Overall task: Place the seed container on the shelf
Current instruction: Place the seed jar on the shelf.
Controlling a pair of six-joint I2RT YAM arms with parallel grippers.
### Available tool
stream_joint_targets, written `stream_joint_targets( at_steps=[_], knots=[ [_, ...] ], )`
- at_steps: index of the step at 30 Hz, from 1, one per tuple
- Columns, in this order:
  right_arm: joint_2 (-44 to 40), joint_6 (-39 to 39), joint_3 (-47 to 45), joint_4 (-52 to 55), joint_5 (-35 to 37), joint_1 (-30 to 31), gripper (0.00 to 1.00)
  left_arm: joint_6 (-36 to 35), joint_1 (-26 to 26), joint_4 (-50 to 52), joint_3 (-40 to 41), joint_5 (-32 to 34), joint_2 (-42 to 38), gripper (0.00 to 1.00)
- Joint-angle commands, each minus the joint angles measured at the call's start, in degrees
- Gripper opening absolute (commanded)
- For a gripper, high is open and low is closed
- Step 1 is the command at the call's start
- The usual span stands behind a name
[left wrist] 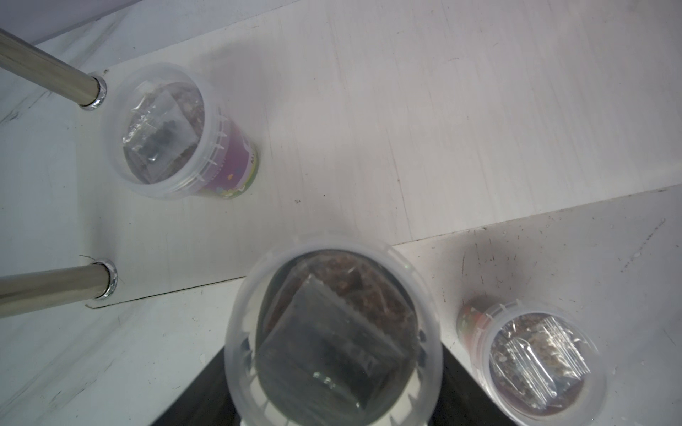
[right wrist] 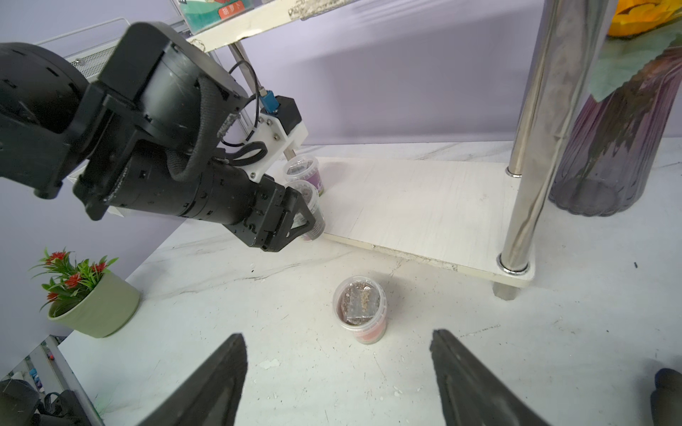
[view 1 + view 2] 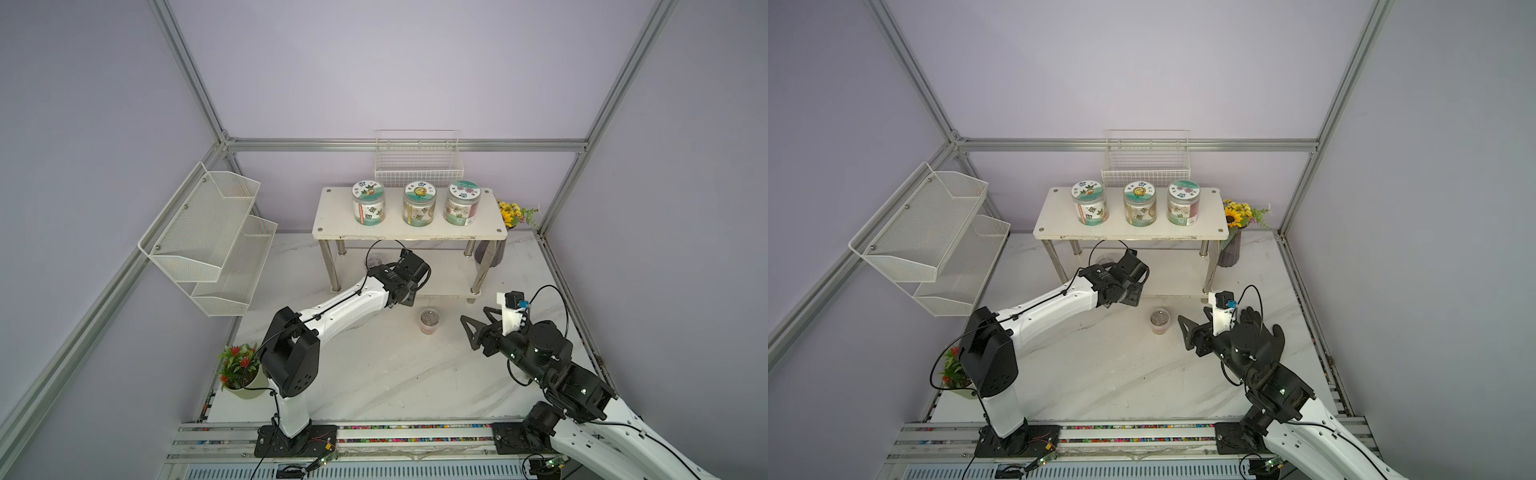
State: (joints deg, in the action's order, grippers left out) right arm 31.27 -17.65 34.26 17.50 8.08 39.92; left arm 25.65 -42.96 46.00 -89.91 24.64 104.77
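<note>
My left gripper (image 2: 308, 221) is shut on a clear lidded seed container (image 1: 332, 332), held by its sides at the front left edge of the shelf's lower board (image 2: 424, 206). I cannot tell whether its base touches the board. A purple-labelled container (image 1: 173, 129) stands on that board beside a metal leg (image 1: 51, 75). A red-labelled container (image 3: 430, 320) stands on the table in front of the shelf (image 3: 332, 220). My right gripper (image 2: 337, 333) is open, well above the table, short of the red-labelled container (image 2: 361, 310) and not touching it.
Three tall jars (image 3: 419, 203) line the shelf's upper board. A wire basket (image 3: 419, 166) hangs behind it and a mesh wall rack (image 3: 212, 237) on the left. A potted plant (image 3: 241, 370) sits front left. A purple vase (image 2: 620, 155) with sunflowers stands right of the shelf.
</note>
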Motion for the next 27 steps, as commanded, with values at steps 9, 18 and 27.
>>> stream_joint_targets(
  at_steps=[9, 18, 27],
  knots=[
    [-0.68, 0.82, 1.47, 0.45, 0.63, 0.16, 0.82, -2.09, 1.99, -3.72, -4.96, -1.87, 3.57, 0.52],
    [-1.46, 0.82, 1.34, 1.22, 0.9, 0.22, 0.82, -2.62, 2.97, -3.85, -7.59, -2.8, 6.44, 0.53],
    [-1.21, 0.94, 1.33, 0.81, 0.81, 0.23, 0.82, -2.97, 3.58, -3.55, -9.17, -3.2, 8.74, 0.55]
  ],
)
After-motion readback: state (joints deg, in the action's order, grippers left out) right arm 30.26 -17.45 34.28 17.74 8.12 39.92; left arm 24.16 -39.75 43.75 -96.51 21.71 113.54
